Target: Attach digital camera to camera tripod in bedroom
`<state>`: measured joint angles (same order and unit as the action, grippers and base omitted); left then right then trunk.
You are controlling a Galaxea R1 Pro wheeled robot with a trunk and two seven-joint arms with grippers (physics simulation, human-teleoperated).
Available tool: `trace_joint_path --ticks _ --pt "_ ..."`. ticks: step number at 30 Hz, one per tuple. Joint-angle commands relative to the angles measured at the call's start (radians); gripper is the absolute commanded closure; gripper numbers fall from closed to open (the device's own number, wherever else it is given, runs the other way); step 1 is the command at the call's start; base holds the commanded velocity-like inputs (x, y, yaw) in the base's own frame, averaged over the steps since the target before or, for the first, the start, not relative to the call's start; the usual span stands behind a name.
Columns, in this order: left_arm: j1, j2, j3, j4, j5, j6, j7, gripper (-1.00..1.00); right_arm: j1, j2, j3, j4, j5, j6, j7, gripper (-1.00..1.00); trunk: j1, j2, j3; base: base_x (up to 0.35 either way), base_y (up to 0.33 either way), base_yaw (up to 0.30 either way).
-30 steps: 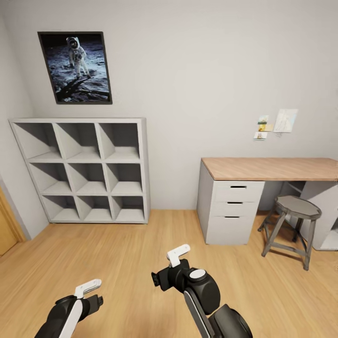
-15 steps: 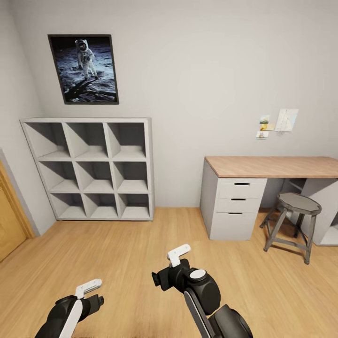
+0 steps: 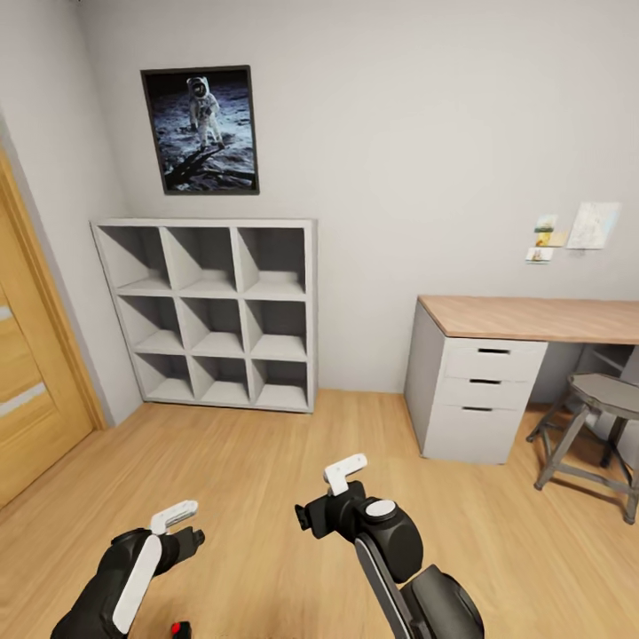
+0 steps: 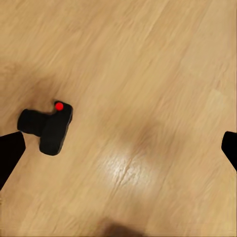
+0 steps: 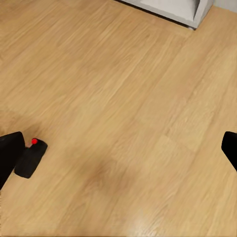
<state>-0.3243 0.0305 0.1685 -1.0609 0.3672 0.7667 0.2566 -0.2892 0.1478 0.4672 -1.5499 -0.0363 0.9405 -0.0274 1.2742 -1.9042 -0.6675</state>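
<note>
Now the digital camera (image 3: 181, 629) has entered view on the floor (image 3: 257, 461).

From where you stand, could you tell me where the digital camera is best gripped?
Probably from above, across the digital camera's boxy body. It lies alone on the wood floor, red dot up, lens barrel sticking out sideways. The left gripper, its jaws wide, looks nearest.

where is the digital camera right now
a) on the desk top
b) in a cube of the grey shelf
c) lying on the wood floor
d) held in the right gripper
c: the digital camera lies on the bare wood floor with its red dot showing, and nothing grips it; the right wrist view shows it on the floor too.
</note>
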Motion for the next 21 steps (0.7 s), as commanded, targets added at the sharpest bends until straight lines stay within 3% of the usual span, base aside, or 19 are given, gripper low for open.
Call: trace_joint_path --ticks 1,4,7,13,21 --pt "-0.023 0.002 0.004 0.005 0.02 0.015 0.008 -1.0 -0.002 -0.006 0.0 -0.002 -0.004 0.006 -0.003 -1.0 0.004 -0.008 -0.005 -0.001 0.001 0.279" --pt "-0.09 0.005 0.02 0.043 0.039 0.044 0.014 -1.0 -0.015 -0.027 -0.011 -0.007 -0.006 0.043 -0.002 -1.0 0.015 -0.029 -0.015 0.0 0.001 0.282" --pt "-0.106 0.007 0.022 0.065 0.042 0.048 0.016 -1.0 -0.027 -0.032 -0.03 -0.009 -0.007 0.067 -0.001 -1.0 0.027 -0.05 -0.025 0.0 0.0 0.284" --pt "-0.123 0.008 0.017 0.098 0.047 0.015 0.017 -1.0 -0.048 -0.039 -0.093 -0.01 -0.009 0.103 -0.001 -1.0 0.05 -0.092 -0.045 0.0 0.0 0.285" --pt "-0.129 0.006 0.014 0.11 0.05 -0.003 0.014 -1.0 -0.054 -0.041 -0.115 -0.011 -0.009 0.107 0.0 -1.0 0.08 -0.148 -0.07 0.0 0.0 0.209"
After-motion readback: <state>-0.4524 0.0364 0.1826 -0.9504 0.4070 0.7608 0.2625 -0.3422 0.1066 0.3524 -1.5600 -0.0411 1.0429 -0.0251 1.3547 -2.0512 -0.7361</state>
